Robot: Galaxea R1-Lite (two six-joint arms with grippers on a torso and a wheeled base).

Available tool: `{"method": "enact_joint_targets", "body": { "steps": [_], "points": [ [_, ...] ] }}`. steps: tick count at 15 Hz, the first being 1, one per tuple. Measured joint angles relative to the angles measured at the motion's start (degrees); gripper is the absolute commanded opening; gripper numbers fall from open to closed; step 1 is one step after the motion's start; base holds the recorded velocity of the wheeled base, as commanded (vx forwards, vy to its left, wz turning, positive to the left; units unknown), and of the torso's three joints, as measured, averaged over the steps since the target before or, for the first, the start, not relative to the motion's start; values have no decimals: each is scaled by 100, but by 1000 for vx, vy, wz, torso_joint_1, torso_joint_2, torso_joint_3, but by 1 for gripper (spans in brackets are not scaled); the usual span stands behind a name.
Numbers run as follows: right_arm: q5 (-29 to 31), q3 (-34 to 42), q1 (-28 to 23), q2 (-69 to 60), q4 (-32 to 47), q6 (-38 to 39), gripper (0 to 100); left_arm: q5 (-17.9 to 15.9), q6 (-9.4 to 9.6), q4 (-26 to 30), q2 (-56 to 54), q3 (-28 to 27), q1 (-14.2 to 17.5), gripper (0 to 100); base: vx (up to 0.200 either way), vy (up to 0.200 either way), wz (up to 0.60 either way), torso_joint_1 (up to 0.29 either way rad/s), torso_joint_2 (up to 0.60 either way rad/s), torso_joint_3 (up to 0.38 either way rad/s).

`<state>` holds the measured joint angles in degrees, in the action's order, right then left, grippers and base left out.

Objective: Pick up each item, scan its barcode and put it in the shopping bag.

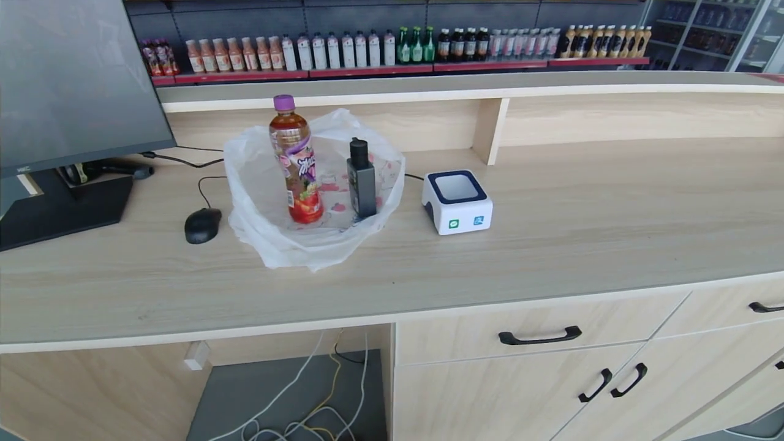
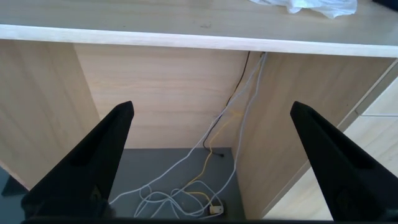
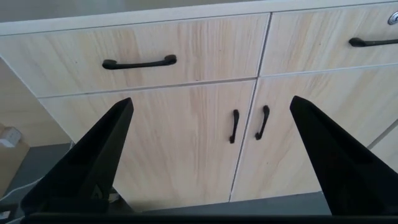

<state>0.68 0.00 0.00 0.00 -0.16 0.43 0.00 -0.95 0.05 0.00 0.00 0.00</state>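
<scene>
Spreading wide and gripping nothing: the left gripper (image 2: 211, 106), low before the open kneehole under the counter, with pale and yellow cables (image 2: 186, 193) tangled on the grey floor inside. Spreading just as wide, also with nothing between the fingers: the right gripper (image 3: 210, 99), facing pale wood cabinet doors (image 3: 186, 143) and a drawer with a black handle (image 3: 140, 62).

Up on the light wood-grain counter (image 1: 551, 233), in the head view: a white shopping bag (image 1: 257, 233), open and slumped, left of centre. Inside it, both upright and a little apart, a purple-capped bottle (image 1: 297, 165) of reddish drink toward 9 o'clock and a dark slim bottle (image 1: 361, 180) toward 3 o'clock.

At 3 o'clock from the bag, just beside it: a white cube scanner (image 1: 457, 202) with a dark blue rim round its top window. At 9 o'clock from the bag, near it: a black mouse (image 1: 203, 225), cord running off toward 12 o'clock. Farther out toward 10 o'clock: a dark monitor (image 1: 73, 79) on a black stand.

Behind the bag at 12 o'clock: a raised ledge (image 1: 429, 86) on a pale upright divider. Beyond it, a red-edged shelf (image 1: 392, 68) lined with drinks bottles, with more racks of goods at 2 o'clock.
</scene>
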Motion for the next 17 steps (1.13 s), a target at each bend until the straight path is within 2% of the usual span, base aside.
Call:
{"method": "enact_joint_targets", "body": {
  "steps": [6,17],
  "points": [
    [0,0,0,0,0,1,100,0,-6,-5,0,0,0,100,0,-200,0,8,2,2],
    [2,0,2,0,2,-16,100,0,5,2,0,0,0,100,0,0,0,0,0,0]
  ]
}}
